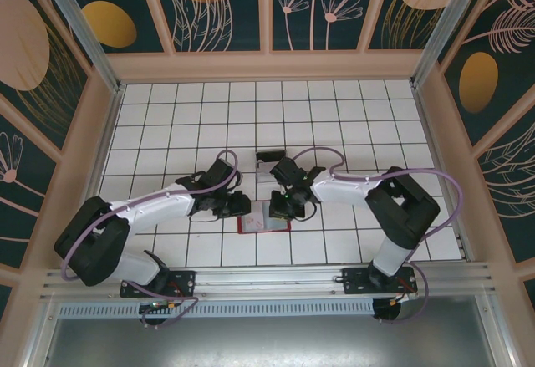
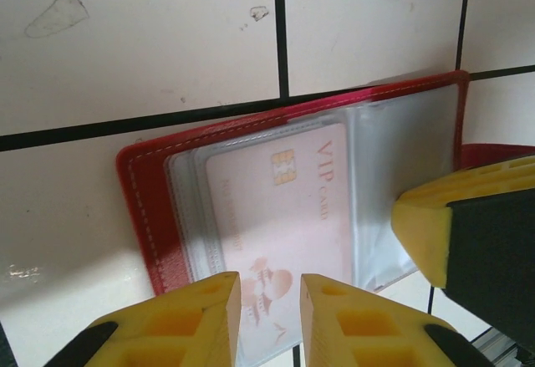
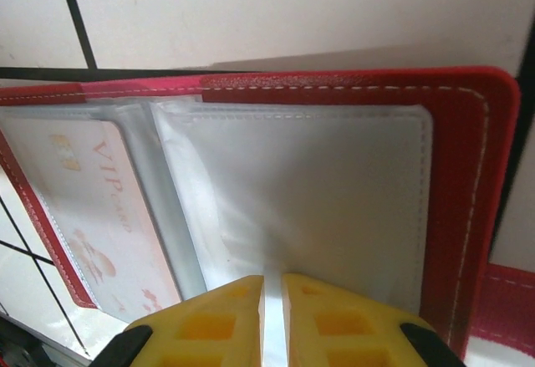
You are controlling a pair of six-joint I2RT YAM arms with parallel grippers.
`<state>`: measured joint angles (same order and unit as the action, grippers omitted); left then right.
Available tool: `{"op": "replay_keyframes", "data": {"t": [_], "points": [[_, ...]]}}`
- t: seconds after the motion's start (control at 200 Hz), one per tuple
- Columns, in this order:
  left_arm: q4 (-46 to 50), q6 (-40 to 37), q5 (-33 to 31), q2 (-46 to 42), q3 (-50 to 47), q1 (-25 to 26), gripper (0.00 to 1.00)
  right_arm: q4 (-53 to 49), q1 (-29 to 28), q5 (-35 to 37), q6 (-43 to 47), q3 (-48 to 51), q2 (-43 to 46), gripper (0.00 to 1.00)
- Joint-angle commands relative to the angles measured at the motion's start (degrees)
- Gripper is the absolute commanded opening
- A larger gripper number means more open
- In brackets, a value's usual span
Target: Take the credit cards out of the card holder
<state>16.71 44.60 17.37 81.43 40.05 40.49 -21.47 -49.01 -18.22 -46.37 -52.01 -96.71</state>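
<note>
Left gripper (image 2: 270,321): jaws part open at the near end of the pale VIP card (image 2: 280,216), seemingly inside its plastic.
Right gripper (image 3: 272,321): jaws pinching the near edge of a clear sleeve (image 3: 309,200) with no card visible in it.
VIP card: runs straight ahead from the left fingertips, chip toward the far end; it sits left of the right gripper.
Card holder (image 2: 146,208): open on the white tiled table (image 2: 150,41), with red cover ahead of and beside both grippers.
Handling: the card is probably light, thin, stiff and slick. The sleeves look soft and floppy, and the light holder may drag along.
Hold: the card's short near edge, with the sleeve braced.
</note>
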Motion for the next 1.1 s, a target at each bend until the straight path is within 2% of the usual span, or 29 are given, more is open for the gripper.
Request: {"op": "replay_keyframes", "data": {"t": [0.0,0.14,0.41,1.096], "points": [[0.19,-1.32,-0.21,0.83,-0.24,-0.24,0.27,-3.81,0.02,3.3,0.6,-2.18,2.81,0.15],[1.65,-2.4,-1.98,2.44,0.78,-0.28,0.27,0.18,-0.81,0.65,-0.75,-2.4,4.51,0.16],[-0.22,-2.53,-0.52,3.92,0.7,-0.24,0.28,5.28,-1.82,-2.4,-2.1,-2.05,3.28,0.17],[-1.43,-2.75,0.92,6.4,-0.7,-0.24,0.23,12.41,-1.52,-3.84,-2.06,2.72,0.41,0.19]]}}
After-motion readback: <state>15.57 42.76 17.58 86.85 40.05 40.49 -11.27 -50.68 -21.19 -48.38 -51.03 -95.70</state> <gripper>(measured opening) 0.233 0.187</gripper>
